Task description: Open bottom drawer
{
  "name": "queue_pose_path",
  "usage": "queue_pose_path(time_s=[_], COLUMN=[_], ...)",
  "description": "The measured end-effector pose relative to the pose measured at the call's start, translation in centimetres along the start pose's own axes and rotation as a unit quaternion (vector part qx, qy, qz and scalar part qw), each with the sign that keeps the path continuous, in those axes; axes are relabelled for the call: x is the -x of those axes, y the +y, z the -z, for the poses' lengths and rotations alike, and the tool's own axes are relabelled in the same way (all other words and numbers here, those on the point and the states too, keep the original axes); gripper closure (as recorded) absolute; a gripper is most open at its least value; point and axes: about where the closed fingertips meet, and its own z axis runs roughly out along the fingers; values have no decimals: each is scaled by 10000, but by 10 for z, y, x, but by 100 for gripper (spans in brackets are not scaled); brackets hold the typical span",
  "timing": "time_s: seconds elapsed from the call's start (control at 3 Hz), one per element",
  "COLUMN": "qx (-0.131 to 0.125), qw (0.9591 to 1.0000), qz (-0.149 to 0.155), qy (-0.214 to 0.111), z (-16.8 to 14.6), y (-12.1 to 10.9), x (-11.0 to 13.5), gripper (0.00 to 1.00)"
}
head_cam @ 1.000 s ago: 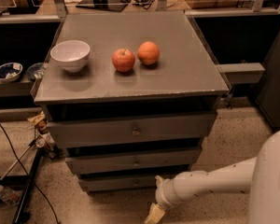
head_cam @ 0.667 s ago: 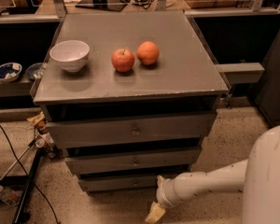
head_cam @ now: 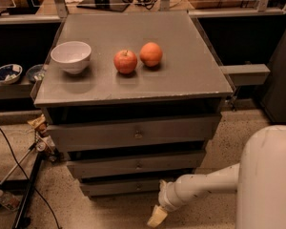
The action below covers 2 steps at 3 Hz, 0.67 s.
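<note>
The grey cabinet has three stacked drawer fronts. The bottom drawer [head_cam: 121,187] is the lowest, thinnest panel, just above the floor, with a tiny knob at its middle. It looks closed. My gripper [head_cam: 157,217] hangs at the end of the white arm [head_cam: 205,185], low over the floor. It is just right of and below the bottom drawer's knob, in front of the panel and apart from it.
On the cabinet top [head_cam: 181,75] stand a white bowl [head_cam: 71,57], a red apple [head_cam: 126,61] and an orange [head_cam: 151,54]. The top drawer [head_cam: 133,133] and middle drawer [head_cam: 136,164] sit above. Cables and a stand [head_cam: 26,194] lie on the floor at left.
The arm and gripper stay almost where they were; the gripper remains low in front of the bottom drawer. The drawers have not moved.
</note>
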Motion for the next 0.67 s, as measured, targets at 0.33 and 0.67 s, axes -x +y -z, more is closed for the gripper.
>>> queue_pose_path(time_s=[0.33, 0.67], qx=[236, 272], qw=[9996, 9994], qz=[-185, -208], qy=[-2, 4], z=[-47, -51], y=[8, 11], x=[-18, -20], gripper=[0, 0])
